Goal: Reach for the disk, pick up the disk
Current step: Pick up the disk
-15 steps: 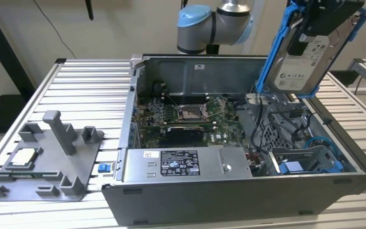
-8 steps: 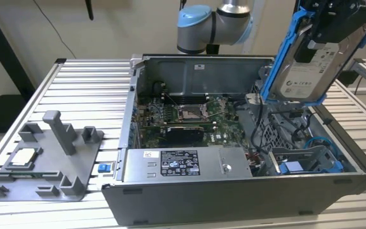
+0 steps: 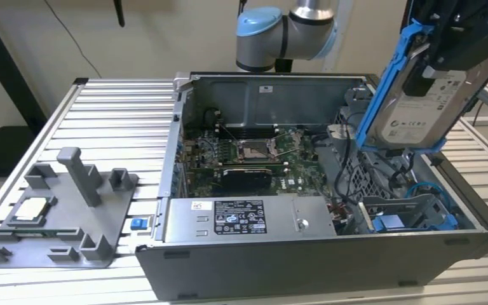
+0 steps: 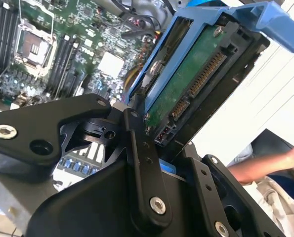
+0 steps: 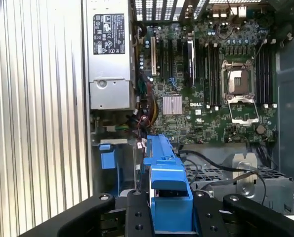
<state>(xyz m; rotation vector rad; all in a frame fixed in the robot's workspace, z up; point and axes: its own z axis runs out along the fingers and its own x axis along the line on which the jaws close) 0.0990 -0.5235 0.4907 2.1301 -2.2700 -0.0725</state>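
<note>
Clamping the disk (image 3: 413, 101), the pincer (image 3: 447, 60) holds it above the case (image 3: 312, 267).

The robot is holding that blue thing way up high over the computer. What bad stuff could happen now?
1. The gripper clamps the disk by its two flat sides. If it slips, the disk would likely drop onto the open computer case and might hit the motherboard.
2. Loose cables lie in the case right below the disk and could get caught if it comes down.
3. A person's arm appears near the gripper in the second wrist view and might get bumped.
</note>
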